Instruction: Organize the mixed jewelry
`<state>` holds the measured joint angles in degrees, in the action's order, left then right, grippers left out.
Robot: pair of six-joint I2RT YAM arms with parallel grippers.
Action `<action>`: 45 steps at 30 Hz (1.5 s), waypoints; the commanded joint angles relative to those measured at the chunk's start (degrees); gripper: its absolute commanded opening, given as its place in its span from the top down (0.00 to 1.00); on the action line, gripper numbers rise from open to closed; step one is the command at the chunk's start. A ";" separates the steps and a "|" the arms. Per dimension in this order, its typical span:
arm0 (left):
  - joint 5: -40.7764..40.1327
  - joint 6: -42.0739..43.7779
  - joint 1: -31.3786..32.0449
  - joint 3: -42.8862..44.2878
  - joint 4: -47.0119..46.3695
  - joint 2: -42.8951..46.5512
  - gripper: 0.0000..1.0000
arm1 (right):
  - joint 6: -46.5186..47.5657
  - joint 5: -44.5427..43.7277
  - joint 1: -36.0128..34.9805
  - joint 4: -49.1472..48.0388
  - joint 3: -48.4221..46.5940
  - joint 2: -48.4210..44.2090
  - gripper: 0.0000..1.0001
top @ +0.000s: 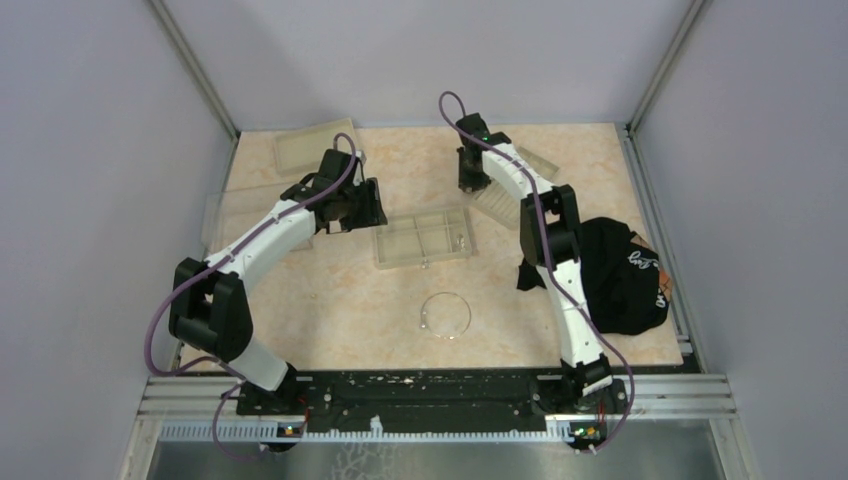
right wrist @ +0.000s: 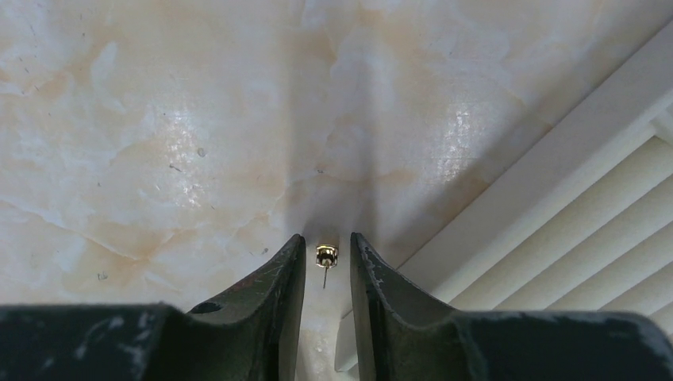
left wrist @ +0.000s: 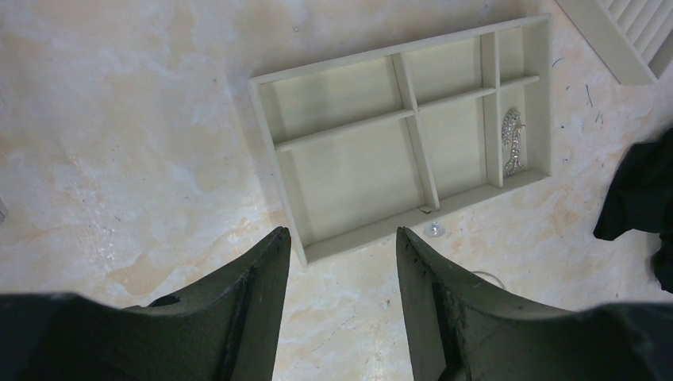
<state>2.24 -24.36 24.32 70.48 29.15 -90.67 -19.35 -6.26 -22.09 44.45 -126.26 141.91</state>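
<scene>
The right gripper [right wrist: 327,236] is down at the marbled table [top: 330,300] near its far edge, just beside a ridged tray [right wrist: 571,198]. Its jaws stand narrowly apart with a tiny gold stud [right wrist: 326,255] lying between the fingertips. A sliver of table shows on either side of the stud, so it is bracketed and not pinched, its thin post pointing back toward the wrist.

The left gripper [left wrist: 341,232] hangs above the table left of centre, jaws well parted and holding nothing. Ahead of it lies the compartment tray [left wrist: 270,111]. In the tray's narrow end compartment rests a sparkly silver piece [left wrist: 513,141], and the other compartments hold no jewelry. A small silver bit [left wrist: 434,229] lies on the table just outside the tray's near wall.

The wire hoop [top: 447,315] lies flat on the table nearer the arm bases, apart from the tray and from both grippers. A black cloth [top: 620,275] is bunched at the right edge — beside the right arm.
</scene>
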 commanded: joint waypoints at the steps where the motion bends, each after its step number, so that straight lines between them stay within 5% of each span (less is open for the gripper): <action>1: 0.89 0.10 -0.28 -0.31 -0.67 1.12 0.42 | -0.51 0.02 -0.28 1.94 2.00 -3.67 0.71; 33: 1.17 0.41 -0.25 -1.44 -1.31 2.42 0.42 | 2.95 0.35 -1.47 3.37 0.75 0.04 0.77; 45: 1.70 1.22 -0.28 -0.59 -1.22 1.78 0.42 | 4.23 -1.14 -1.47 4.16 -2.21 2.35 0.72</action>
<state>2.94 -24.16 24.32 69.47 28.73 -89.89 -15.99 -6.39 -23.00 46.89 -126.21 141.64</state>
